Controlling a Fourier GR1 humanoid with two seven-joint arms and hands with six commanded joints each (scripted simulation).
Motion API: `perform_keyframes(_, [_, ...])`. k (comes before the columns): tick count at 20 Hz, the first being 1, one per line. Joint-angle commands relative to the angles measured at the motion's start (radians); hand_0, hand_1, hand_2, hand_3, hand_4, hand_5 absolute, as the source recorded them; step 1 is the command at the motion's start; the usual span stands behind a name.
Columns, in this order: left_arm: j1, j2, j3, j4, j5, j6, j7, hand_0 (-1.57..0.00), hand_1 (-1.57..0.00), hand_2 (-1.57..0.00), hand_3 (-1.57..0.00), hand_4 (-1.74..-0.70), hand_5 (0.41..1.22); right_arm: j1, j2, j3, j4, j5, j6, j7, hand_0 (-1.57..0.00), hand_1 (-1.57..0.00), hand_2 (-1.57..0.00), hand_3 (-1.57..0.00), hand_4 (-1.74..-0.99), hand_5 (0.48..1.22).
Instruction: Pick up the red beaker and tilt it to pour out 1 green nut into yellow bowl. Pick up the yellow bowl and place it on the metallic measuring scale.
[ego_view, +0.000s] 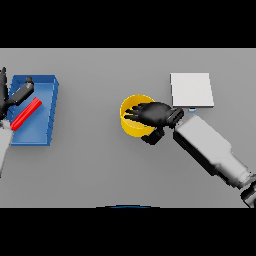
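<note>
The right hand (152, 114) reaches over the yellow bowl (131, 122) mid-table, fingers across its opening and thumb outside the rim. The left hand (14, 97) is open beside the red beaker (26, 113) in the blue tray (45, 107).

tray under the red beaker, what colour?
Blue. The tray holds the red beaker at the table's left; head view shows it.

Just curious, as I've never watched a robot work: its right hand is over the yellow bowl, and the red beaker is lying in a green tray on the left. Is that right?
Nearly. The tray is blue, not green, as the head view shows. The rest holds: the right hand is over the yellow bowl, and the red beaker lies in that tray on the left.
</note>
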Motion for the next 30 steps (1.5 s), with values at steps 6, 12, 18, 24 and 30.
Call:
perform_keyframes(6, [-0.013, -0.002, 0.0, 0.016, -0.002, 0.001, -0.007, 0.0, 0.0, 0.0, 0.0, -0.75, 0.701, 0.002, 0.014, -0.009, 0.031, -0.018, 0.055, 0.044, -0.03, -0.04, -0.07, -0.14, -1.302, 0.805])
perform_keyframes(12, [-0.007, 0.001, -0.004, 0.008, -0.007, 0.0, -0.006, 0.0, 0.0, 0.0, 0.0, -0.76, 0.701, -0.004, 0.008, -0.004, 0.015, -0.038, 0.098, 0.016, -1.11, -1.1, -1.08, -0.71, -1.557, 1.096])
perform_keyframes(18, [-0.012, 0.009, -0.008, 0.011, -0.009, -0.013, -0.001, 0.0, 0.0, 0.0, 0.0, -0.74, 0.69, -0.005, -0.007, 0.007, 0.018, -0.062, 0.087, -0.001, -1.45, -1.45, -1.27, -1.32, -1.693, 1.188])
perform_keyframes(24, [-0.002, 0.007, -0.01, 0.008, -0.013, -0.006, -0.004, 0.0, 0.0, 0.0, 0.0, -0.73, 0.687, -0.005, -0.027, 0.002, -0.031, -0.078, 0.078, 0.022, -1.54, -1.54, -1.33, -1.38, -1.728, 1.212])
perform_keyframes(30, [-0.015, 0.013, -0.008, 0.001, -0.013, -0.01, -0.009, 0.0, 0.0, 0.0, 0.0, -0.73, 0.697, -0.027, -0.083, -0.057, -0.135, -0.122, 0.142, 0.089, -1.56, -1.56, -1.42, -1.24, -1.738, 1.219])
